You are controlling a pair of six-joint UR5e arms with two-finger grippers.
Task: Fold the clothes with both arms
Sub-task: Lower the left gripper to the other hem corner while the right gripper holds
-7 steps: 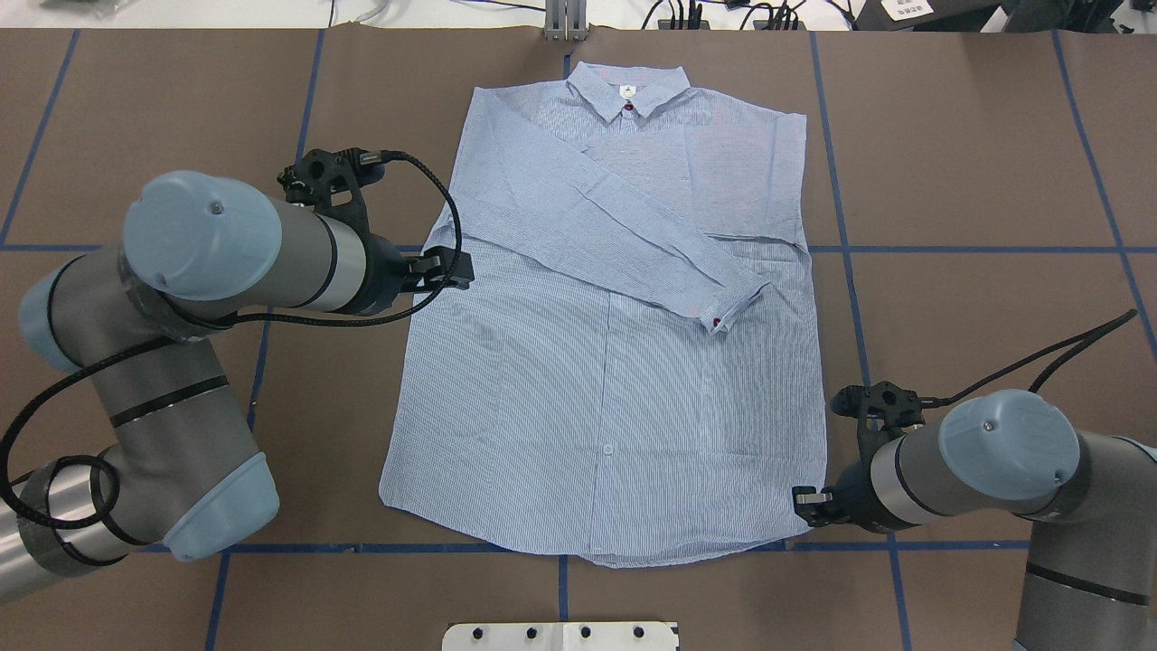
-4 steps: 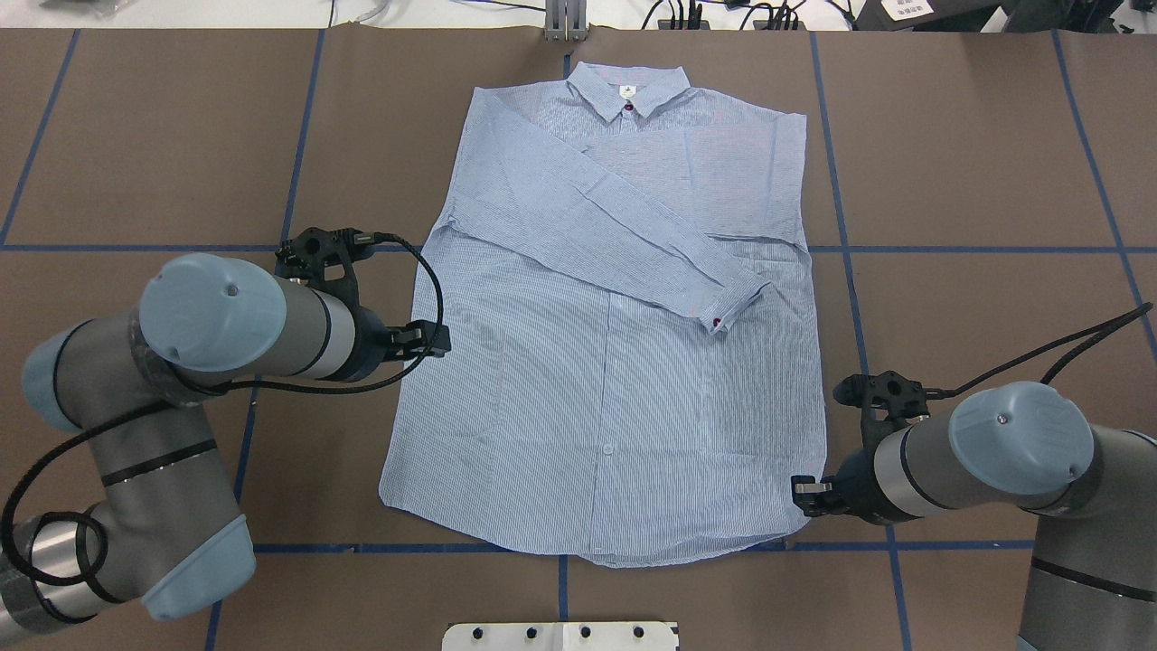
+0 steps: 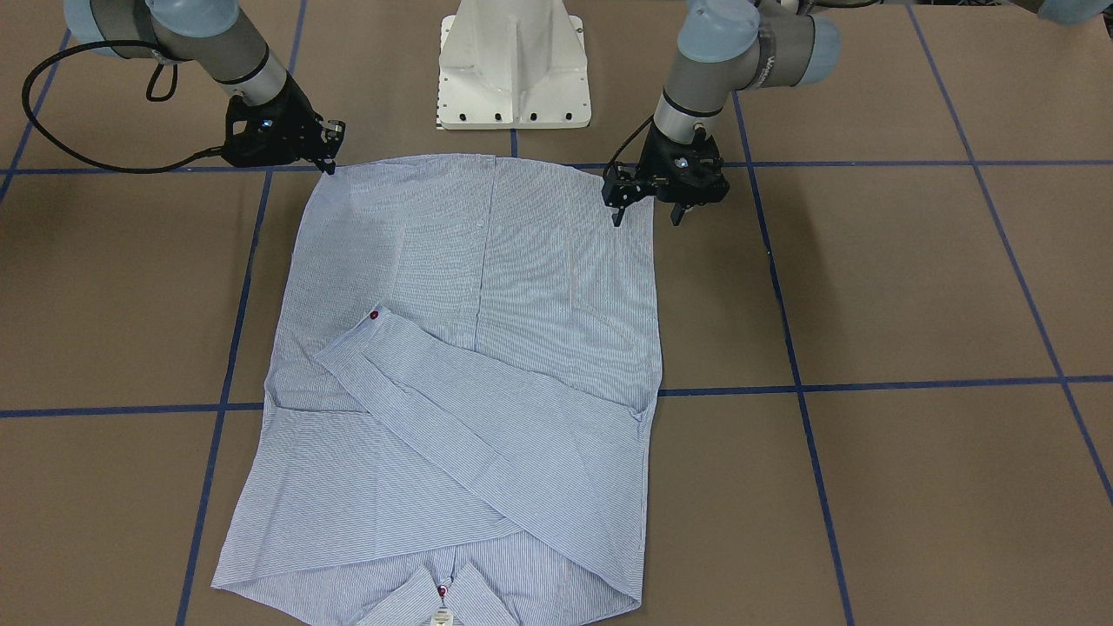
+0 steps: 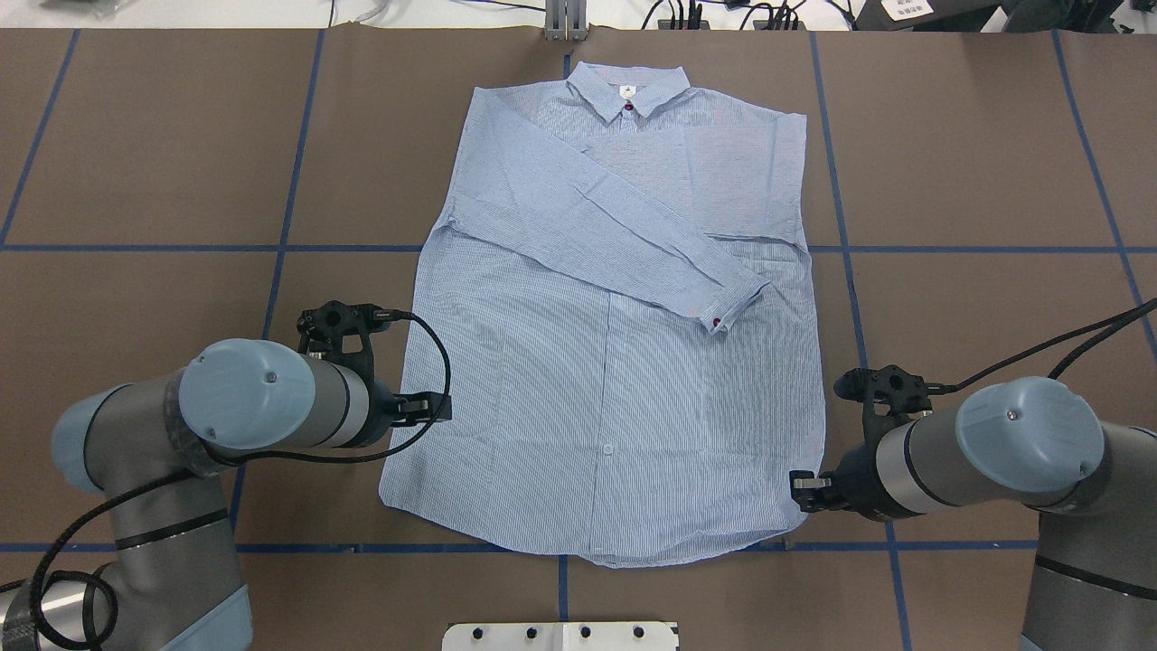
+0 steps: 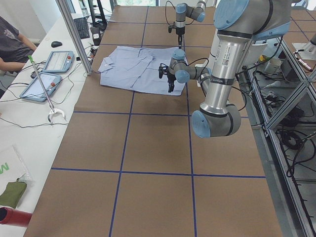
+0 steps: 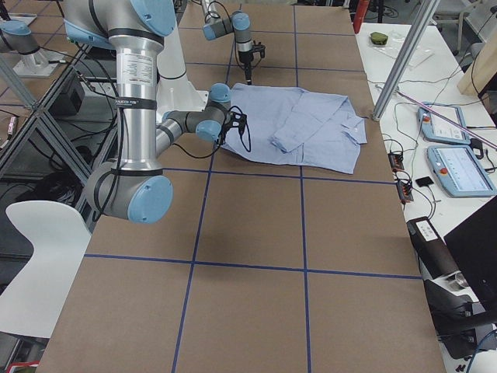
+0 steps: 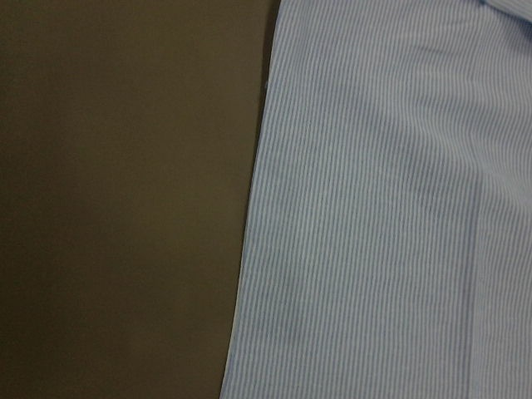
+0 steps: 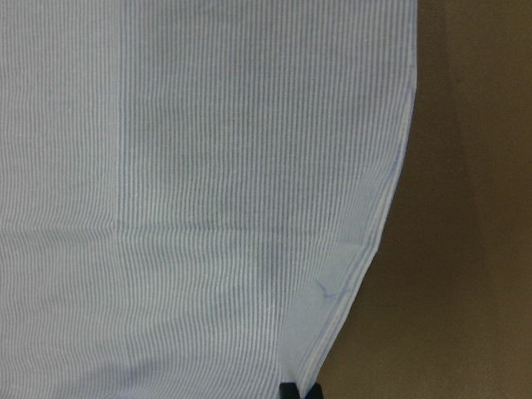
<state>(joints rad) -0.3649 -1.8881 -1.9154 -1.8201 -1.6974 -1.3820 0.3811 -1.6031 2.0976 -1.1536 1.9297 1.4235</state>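
Overhead exterior view: one shirt lies flat, front up, on the table between my two arms. Its long axis runs straight away from me, with the collar at the far end and the hem nearest my base. One sleeve crosses the front on a diagonal from the left shoulder. Its cuff points to the right and toward me.

My left arm reaches in with a level forearm to the shirt's left side edge, toward the hem end. My left gripper points down with its fingers spread. The front-facing view shows one finger over the cloth and the other over bare table. Neither touches the cloth.

My right arm reaches in with a level forearm to the hem's right corner. My right gripper sits on that corner. In the right wrist view its fingertips stand close together, pinching the hem edge.

Count: one shirt, two arms, two grippers. There are two red buttons, one at the collar and one on the cuff.
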